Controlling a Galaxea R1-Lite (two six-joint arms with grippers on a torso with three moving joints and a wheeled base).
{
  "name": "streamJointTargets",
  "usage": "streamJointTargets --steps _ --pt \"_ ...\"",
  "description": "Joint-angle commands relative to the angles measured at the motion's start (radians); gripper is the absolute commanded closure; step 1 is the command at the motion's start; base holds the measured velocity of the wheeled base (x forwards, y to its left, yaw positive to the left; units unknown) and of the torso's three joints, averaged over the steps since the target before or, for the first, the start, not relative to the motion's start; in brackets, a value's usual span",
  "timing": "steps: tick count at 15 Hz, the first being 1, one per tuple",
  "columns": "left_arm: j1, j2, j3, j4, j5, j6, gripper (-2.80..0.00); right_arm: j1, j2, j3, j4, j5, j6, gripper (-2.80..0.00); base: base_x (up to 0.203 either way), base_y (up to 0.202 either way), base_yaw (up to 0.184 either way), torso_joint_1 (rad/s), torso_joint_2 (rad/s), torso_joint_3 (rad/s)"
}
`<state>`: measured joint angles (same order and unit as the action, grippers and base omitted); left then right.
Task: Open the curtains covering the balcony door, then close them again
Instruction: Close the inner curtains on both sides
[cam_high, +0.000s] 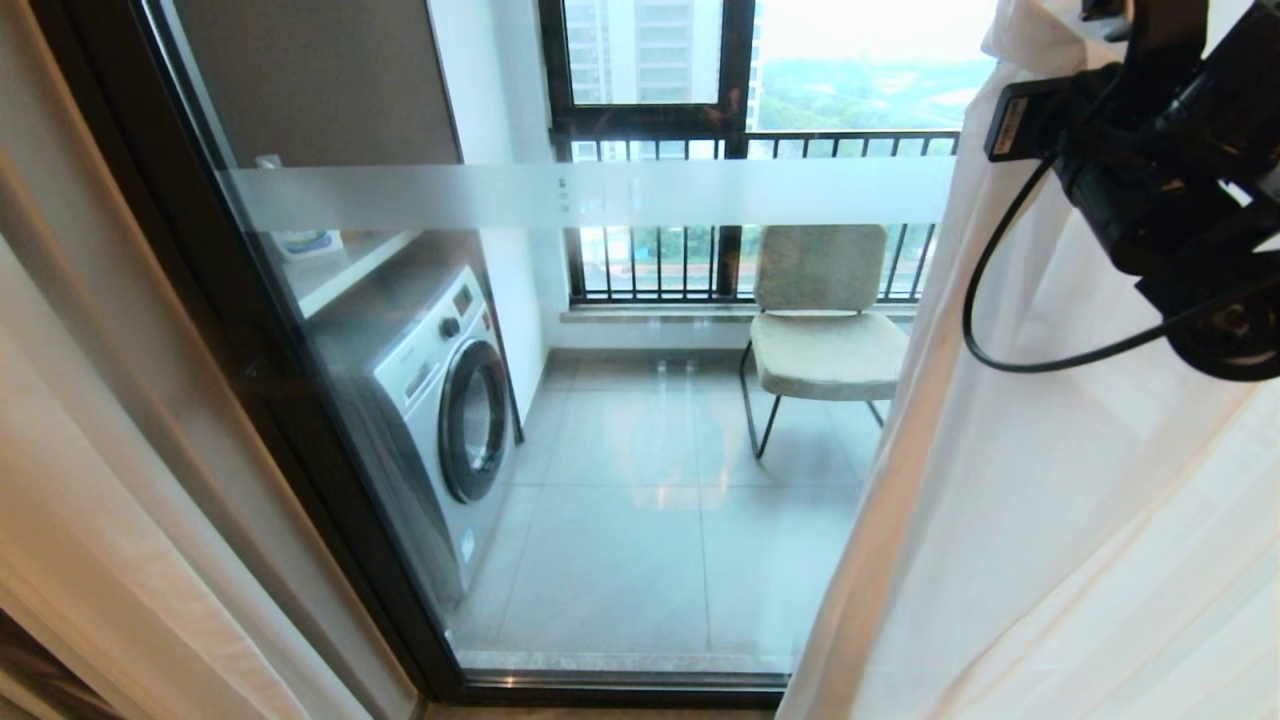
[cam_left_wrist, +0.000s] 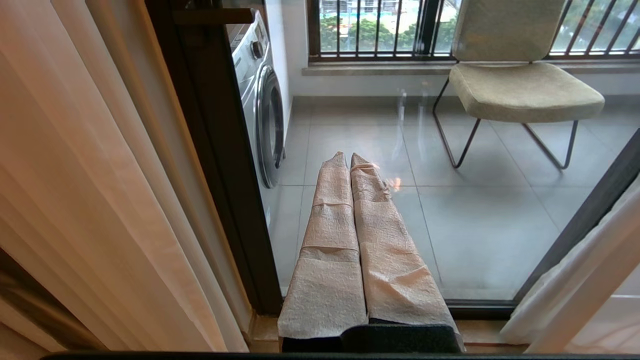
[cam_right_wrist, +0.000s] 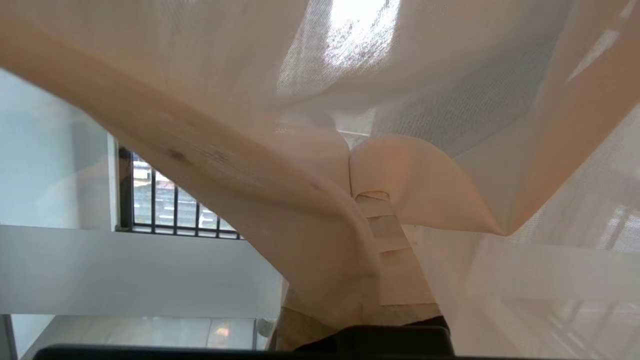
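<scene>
The balcony door (cam_high: 620, 400) stands largely uncovered beside the right gripper (cam_right_wrist: 350, 165), whose fingers are pinched on the white sheer curtains (cam_high: 1050, 520) draped round it; judged at the drag's end, the next move needs a release of the curtain; the left gripper (cam_left_wrist: 350, 160) hangs closed, empty.

I see white sheer curtains (cam_high: 1050, 520), a dark-framed balcony door (cam_high: 300, 420) with a frosted band, grey tiles (cam_high: 640, 520), a beige chair (cam_high: 825, 320) at one o'clock.
</scene>
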<state>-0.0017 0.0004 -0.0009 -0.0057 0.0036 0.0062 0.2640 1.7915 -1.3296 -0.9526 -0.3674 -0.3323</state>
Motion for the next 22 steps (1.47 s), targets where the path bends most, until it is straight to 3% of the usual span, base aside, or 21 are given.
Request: streamJointTargets --steps 1,2,3,4,12,22 --pt "0.0 0.0 0.001 0.0 0.0 0.001 0.0 -0.006 -0.003 0.003 -0.006 -0.001 -0.002 0.0 0.0 0.0 0.0 0.0 0.0 0.0" --pt "0.0 0.0 0.001 0.0 0.0 0.0 0.0 -0.006 -0.001 0.003 -0.006 -0.001 -0.002 0.0 0.0 0.0 0.0 0.0 0.0 0.0" --pt "0.0 0.0 -0.001 0.0 0.001 0.0 0.0 -0.005 -0.001 0.001 -0.008 0.001 -0.002 -0.7 0.0 0.0 0.0 0.0 0.0 0.0" --pt "0.0 0.0 -0.001 0.0 -0.001 0.0 0.0 -0.005 0.0 0.003 -0.006 0.001 -0.002 -2.8 0.0 0.0 0.0 0.0 0.0 0.0" --pt "0.001 0.0 0.0 0.0 -0.001 0.0 0.0 -0.005 -0.084 0.09 0.005 0.002 0.007 -2.8 0.0 0.0 0.0 0.0 0.0 0.0" --pt "0.0 0.0 0.0 0.0 0.0 0.001 0.0 0.001 -0.524 0.555 0.087 0.01 0.008 -2.8 0.0 0.0 0.0 0.0 0.0 0.0"
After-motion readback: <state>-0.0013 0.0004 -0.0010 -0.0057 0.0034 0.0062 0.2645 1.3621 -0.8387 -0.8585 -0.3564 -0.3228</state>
